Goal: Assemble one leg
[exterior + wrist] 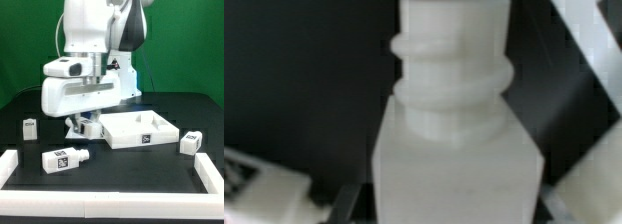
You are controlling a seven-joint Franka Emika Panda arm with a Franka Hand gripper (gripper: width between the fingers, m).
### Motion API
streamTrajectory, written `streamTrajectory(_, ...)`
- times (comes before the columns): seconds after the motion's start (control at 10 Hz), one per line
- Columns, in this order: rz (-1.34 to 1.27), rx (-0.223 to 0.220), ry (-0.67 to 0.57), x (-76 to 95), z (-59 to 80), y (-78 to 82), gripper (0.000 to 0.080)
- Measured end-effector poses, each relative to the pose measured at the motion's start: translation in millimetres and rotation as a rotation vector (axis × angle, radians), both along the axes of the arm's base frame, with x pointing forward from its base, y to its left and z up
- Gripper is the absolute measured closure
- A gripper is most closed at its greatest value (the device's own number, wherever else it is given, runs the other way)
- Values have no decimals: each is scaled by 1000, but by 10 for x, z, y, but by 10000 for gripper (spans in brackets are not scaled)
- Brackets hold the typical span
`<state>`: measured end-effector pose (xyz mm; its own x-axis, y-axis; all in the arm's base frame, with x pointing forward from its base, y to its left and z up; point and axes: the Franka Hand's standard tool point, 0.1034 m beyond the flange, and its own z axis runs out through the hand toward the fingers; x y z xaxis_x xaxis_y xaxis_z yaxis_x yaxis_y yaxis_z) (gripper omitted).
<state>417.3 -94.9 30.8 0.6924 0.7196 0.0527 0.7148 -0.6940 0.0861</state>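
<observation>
Franka's gripper sits low at the centre-left of the exterior view. It looks clamped on the leg, though the fingers themselves are too blurred in the wrist view to be sure. In that view the leg fills the middle of the frame, with its square body nearest the camera and a narrowed neck and rounded end beyond. Across the exterior view from its left, a spare block stands at the far left of the table and a lying block rests in the lower left. Next comes the held leg, just beside the near-left corner of the panel, and a right-hand block stands off the panel's right end. The step in hand is probably moving the leg away from the panel to set it down on the table. Doing it well means keeping the squeeze firm on the square body and lifting clear of the panel's wall before travelling. The leg's axis should stay straight, and the leg should be lowered flat rather than at a slant, so it doesn't nudge the panel.
</observation>
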Motion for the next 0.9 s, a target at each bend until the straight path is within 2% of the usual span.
streamTrajectory(0.1, -13, 0, 6, 1, -45, -107, 534)
streamTrajectory(0.3, -28, 5, 33, -103, -118, -228, 534)
streamTrajectory(0.6, -25, 5, 33, -96, -119, -213, 528)
streamTrajectory(0.7, -25, 5, 33, -96, -119, -213, 313)
streamTrajectory(0.8, -29, 5, 32, -92, -111, -202, 313)
streamTrajectory(0.9, -39, 4, 23, -77, -43, -136, 187)
